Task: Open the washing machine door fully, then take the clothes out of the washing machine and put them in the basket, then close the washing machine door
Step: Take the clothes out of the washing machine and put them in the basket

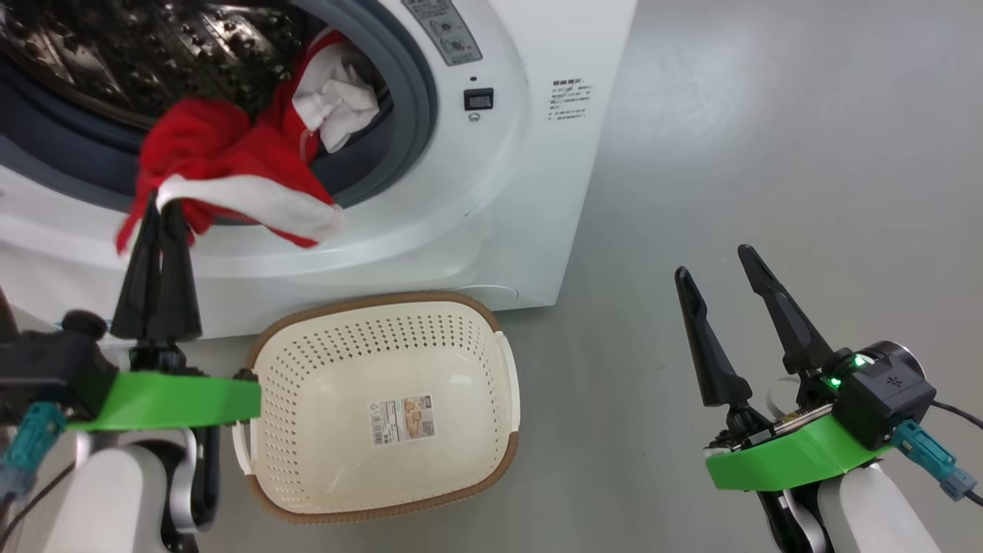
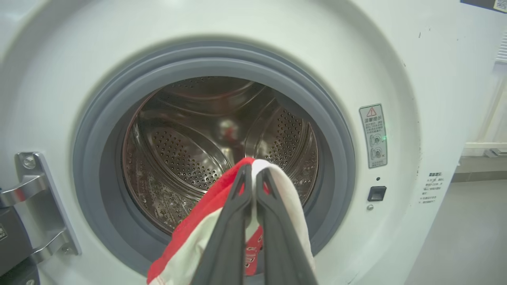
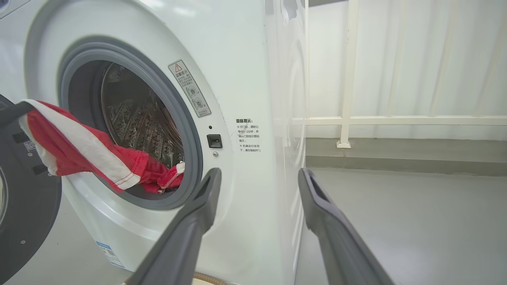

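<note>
A white front-loading washing machine (image 1: 491,192) is shown across the upper left of the head view, with its round opening uncovered. The clothes (image 1: 230,165), bright red fabric with white trim, are draped out of that opening over the grey gasket (image 1: 418,100) and the machine's lower lip, while a white and red part is left lying just inside the perforated steel drum (image 1: 115,54). The left end effector (image 1: 165,203) is seen at the left of the frame, pointed upward, its two dark fingers pressed together and clamped on a fold of the clothes, which is lifted at the fingertips. In the left wrist view the same closed fingers are seen at the bottom centre, with cloth hanging on both sides of them in front of the drum. The basket (image 1: 322,384), cream-white with a brown rim, is set on the grey floor (image 1: 768,153) just below the machine's front, at the lower centre of the head view, and a label sticker (image 1: 403,418) is shown on its bottom. The right end effector (image 1: 713,263) is held at the lower right, its fingers spread wide apart over the floor, well apart from the basket and the machine. In the right wrist view the glossy black rim of the washing machine door (image 3: 27,221) is seen at the lower left edge, swung away from the opening.
</note>
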Robot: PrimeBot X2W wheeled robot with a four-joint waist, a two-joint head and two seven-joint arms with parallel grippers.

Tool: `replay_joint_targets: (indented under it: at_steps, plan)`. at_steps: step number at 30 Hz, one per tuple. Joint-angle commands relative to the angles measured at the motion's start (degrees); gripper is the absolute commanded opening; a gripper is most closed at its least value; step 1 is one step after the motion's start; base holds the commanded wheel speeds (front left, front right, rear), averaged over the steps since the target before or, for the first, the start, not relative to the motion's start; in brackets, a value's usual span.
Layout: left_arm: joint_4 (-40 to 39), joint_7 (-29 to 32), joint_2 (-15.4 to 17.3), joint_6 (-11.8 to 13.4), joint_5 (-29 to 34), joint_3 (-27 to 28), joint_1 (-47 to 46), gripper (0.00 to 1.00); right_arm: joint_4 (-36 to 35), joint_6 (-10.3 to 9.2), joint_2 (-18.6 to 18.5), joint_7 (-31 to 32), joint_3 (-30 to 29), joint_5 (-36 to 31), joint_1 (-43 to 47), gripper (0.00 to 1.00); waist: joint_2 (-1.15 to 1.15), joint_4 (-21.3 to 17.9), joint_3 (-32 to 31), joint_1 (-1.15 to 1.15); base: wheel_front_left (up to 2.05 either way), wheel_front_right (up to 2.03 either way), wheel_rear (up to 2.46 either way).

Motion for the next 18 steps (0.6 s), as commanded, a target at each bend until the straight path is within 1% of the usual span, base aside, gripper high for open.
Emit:
replay_joint_targets:
  at_steps: [1,6,10,14,18]
  plan:
    - [-3.2,0.6,1.2,0.7,-0.3,1.7,1.1,0.0,-1.4,0.26,0.1,-0.4,0.8,1.0,0.5,1.0,0.0,0.4,-0.7,0.0,0.0,0.0,0.0]
    - [-9.0,3.2,0.9,1.7,-0.5,1.1,4.2,0.0,-1.6,0.26,0.1,-0.4,0.6,1.5,1.0,1.0,0.0,0.8,-1.1,0.0,0.0,0.0,0.0]
    - [-11.8,5.2,0.1,2.0,-1.1,0.0,6.4,0.0,-1.7,0.26,0.1,-0.4,0.1,1.7,1.5,1.0,0.0,0.9,-1.0,0.0,0.0,0.0,0.0]
    - [-12.9,6.7,-1.0,1.9,-2.1,-1.5,7.9,0.0,-2.1,0.26,0.1,-0.4,0.1,1.9,1.4,1.0,0.0,0.8,-0.1,0.0,0.0,0.0,0.0]
    - [-10.6,7.4,-2.4,1.6,-3.6,-2.5,8.7,0.0,-2.2,0.26,0.1,-0.4,0.3,1.6,1.1,1.0,0.0,0.7,1.0,0.0,0.0,0.0,0.0]
